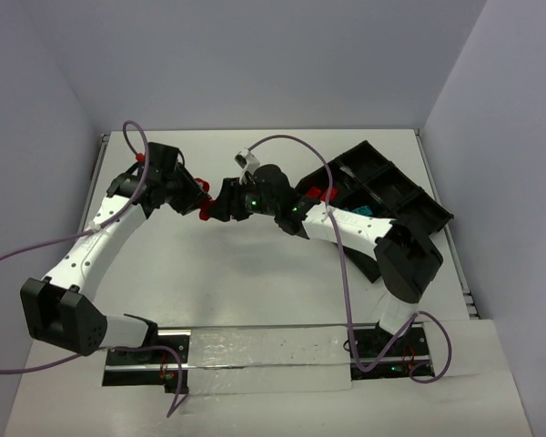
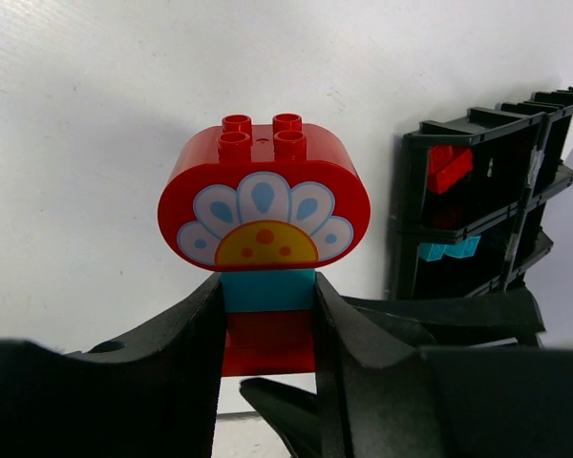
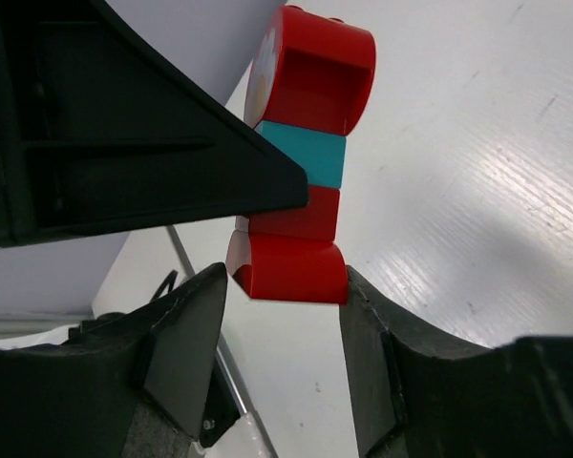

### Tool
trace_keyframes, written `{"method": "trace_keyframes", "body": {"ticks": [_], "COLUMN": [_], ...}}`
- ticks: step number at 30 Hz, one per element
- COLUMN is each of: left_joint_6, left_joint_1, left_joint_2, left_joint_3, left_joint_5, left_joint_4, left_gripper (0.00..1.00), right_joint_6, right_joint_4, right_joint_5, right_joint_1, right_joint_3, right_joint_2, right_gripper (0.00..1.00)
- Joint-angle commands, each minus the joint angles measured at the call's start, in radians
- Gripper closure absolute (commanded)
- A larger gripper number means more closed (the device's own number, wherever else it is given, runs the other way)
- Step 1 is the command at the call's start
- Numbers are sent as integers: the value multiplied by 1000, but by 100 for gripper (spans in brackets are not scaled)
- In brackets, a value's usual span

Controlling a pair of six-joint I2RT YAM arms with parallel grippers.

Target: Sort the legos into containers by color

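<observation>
Both hands meet over the middle of the white table [image 1: 255, 291], and the lego clump [image 1: 205, 214] is between them.

The left hand [image 2: 267, 291] is clamped on the clump. Its two black fingers [image 2: 196, 343] press the sides of the cyan brick [image 2: 267, 289] and of the red middle brick [image 2: 267, 342] next to it. The red flower brick [image 2: 264, 205], with four studs on top, sticks out just beyond the fingertips.

The right hand [image 3: 285, 286] sits at the opposite end of the stack. Its pads [image 3: 186, 339] lie on both sides of the rounded red end brick [image 3: 286, 272], but it is still closing on that brick. In the right wrist view, one left-hand finger crosses as a black wedge whose tip touches the cyan layer.

The black divided tray [image 1: 409, 196] lies at an angle towards the far right of the table, well apart from both hands and the clump. In the left wrist view, one compartment holds a loose red brick [image 2: 449, 170]. The compartment next to it holds cyan pieces [image 2: 449, 251].
</observation>
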Motion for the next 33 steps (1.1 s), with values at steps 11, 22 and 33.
{"method": "trace_keyframes", "body": {"ticks": [11, 22, 33], "left_joint_6": [20, 28, 54], "left_joint_1": [-1, 0, 22], "left_joint_2": [-48, -57, -61], "left_joint_3": [28, 25, 70], "left_joint_5": [34, 29, -10], "left_joint_4": [0, 0, -30], "left_gripper": [100, 100, 100], "right_joint_6": [46, 74, 86], "right_joint_4": [123, 165, 214], "right_joint_5": [-86, -117, -122], "right_joint_1": [1, -10, -19], "right_joint_3": [72, 52, -74], "right_joint_2": [45, 50, 4], "right_gripper": [38, 65, 100]}}
